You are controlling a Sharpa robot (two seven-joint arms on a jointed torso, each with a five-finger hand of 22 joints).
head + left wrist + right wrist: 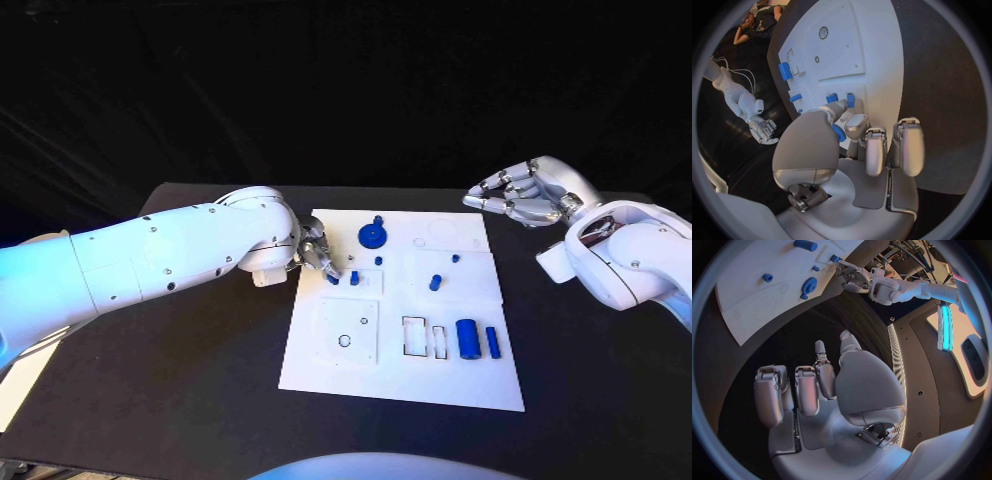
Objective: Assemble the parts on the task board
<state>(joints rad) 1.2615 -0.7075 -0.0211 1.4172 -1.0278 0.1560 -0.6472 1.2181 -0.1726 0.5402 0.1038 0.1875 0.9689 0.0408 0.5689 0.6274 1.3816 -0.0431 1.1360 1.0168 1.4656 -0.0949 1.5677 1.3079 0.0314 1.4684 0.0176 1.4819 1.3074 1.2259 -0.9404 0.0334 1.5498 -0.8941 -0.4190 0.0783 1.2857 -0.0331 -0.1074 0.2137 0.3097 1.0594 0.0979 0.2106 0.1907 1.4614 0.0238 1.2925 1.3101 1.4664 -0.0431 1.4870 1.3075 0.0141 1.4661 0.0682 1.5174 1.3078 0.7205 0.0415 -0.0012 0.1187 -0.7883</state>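
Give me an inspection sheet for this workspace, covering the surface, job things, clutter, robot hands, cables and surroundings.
Surface: black table.
Job's things: white task board mid-table; blue gear near its far edge; large blue cylinder and slimmer blue bar side by side near its right edge; small blue pieces between.
Clutter: nothing seen.
Robot hands: left robot hand at the board's left edge, fingertips at a small blue piece; whether it grips cannot be told. Right robot hand off the board, fingers curled, holding nothing.
Cables: thin wires behind the left arm in the right wrist view.
Surroundings: black backdrop.
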